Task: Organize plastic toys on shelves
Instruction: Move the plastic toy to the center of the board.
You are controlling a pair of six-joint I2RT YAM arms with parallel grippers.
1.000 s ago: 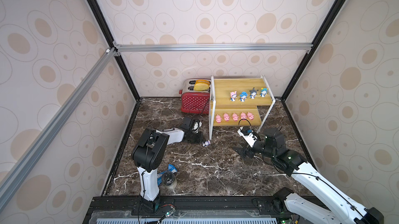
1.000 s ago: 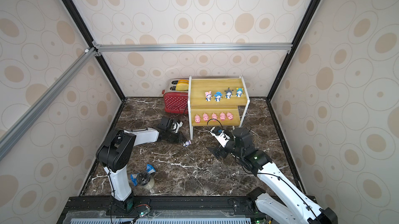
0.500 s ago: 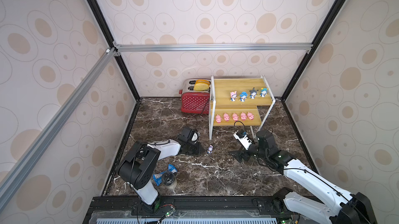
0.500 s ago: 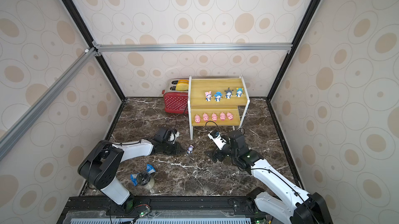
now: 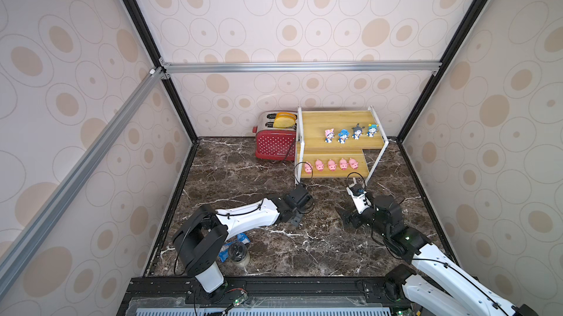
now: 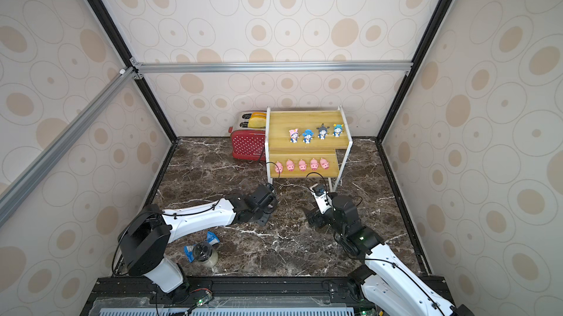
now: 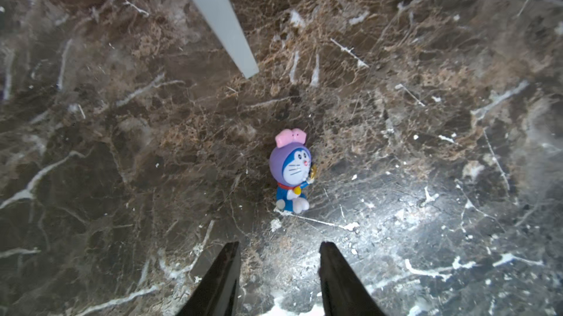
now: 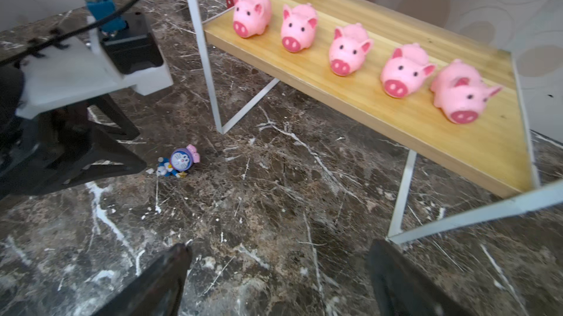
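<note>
Left wrist: figurine (image 7: pixel 291 174) lies head away from fingers (image 7: pixel 224 271).

Shelf leg (image 7: pixel 219 19) just beyond figurine (image 7: pixel 291 174); floor (image 7: pixel 122 147) between open.

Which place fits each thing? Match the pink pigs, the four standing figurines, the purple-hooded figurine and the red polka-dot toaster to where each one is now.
Things
1. pink pigs
2. four standing figurines
3. purple-hooded figurine
4. red polka-dot toaster

Places
A. lying on the marble tabletop, off the shelves
B. in a row on the upper board
C. standing beside the rack, outside its frame
D. in a row on the lower board

Pairs: 1-D, 2-B, 3-A, 4-C
</note>
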